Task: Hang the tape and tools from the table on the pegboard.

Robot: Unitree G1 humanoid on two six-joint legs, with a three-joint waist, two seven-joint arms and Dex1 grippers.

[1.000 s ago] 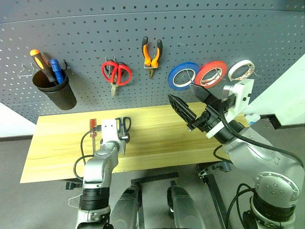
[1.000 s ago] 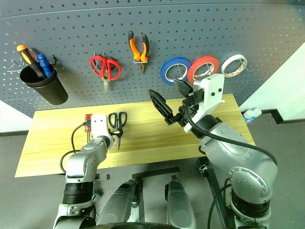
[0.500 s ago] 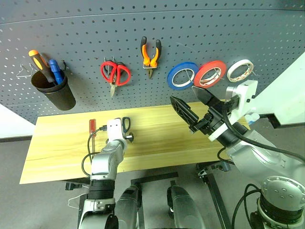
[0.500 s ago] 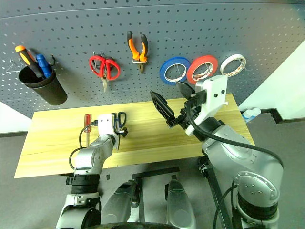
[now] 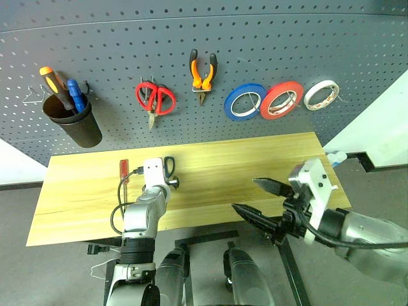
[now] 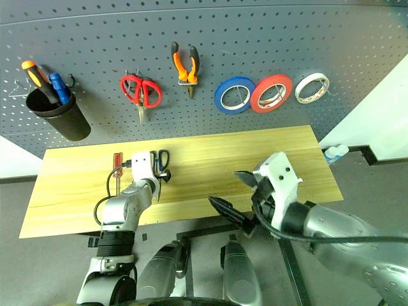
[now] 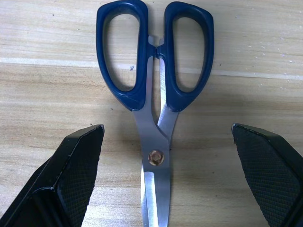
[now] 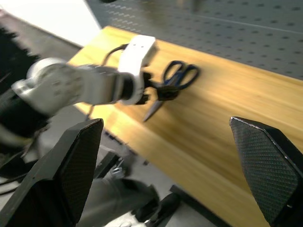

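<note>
The left gripper (image 7: 161, 189) stands wide open over the blue-handled scissors (image 7: 156, 94), which lie flat on the wooden table (image 5: 242, 166) at lower left of the head view, its fingers either side of the blades without touching them; a red-handled screwdriver (image 5: 123, 170) lies just beside. The right gripper (image 5: 258, 199), also spread open and empty, hangs at lower right over the table's near edge. On the pegboard (image 5: 268, 44) across the top, the orange-handled pliers (image 5: 203, 71) and red tape roll (image 5: 281, 100) already hang, between red scissors (image 5: 155, 99), a blue roll (image 5: 245, 101) and a white roll (image 5: 321, 94).
</note>
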